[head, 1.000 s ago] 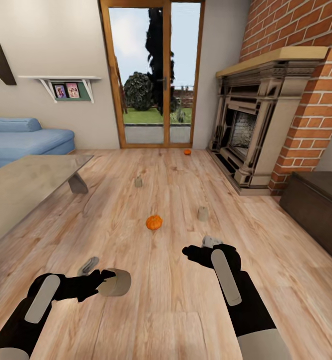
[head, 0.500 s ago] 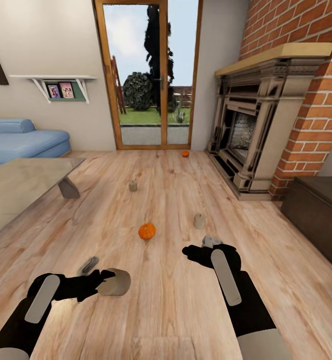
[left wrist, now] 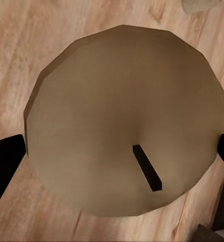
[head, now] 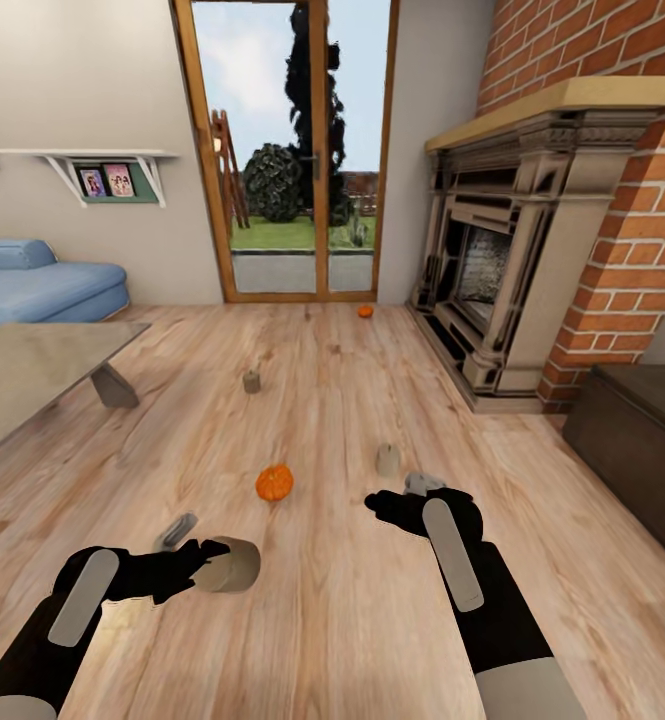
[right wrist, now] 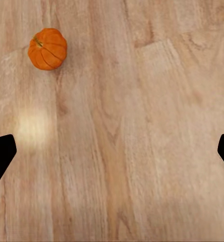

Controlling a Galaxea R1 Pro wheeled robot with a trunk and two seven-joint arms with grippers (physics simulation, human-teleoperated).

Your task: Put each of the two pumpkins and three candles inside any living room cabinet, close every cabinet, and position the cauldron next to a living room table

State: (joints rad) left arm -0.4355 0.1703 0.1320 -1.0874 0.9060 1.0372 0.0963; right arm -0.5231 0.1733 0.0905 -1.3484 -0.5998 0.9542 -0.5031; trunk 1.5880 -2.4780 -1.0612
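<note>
Gripping a grey-tan candle (head: 229, 563) between its fingers, the left gripper (head: 208, 558) hovers low over the wood floor (head: 332, 620); the left wrist view shows the candle's round end and dark wick (left wrist: 147, 167) framed by both fingertips. The right gripper (head: 412, 492) hangs with its fingers spread wide and nothing between them. A pumpkin (head: 274, 482) sits on the floor just ahead, a second candle (head: 388, 459) near it, a third candle (head: 252, 381) farther off. Another pumpkin (head: 365, 311) lies by the fireplace (head: 492, 260). The dark cabinet (head: 637, 440) stands at right, its fronts shut.
</note>
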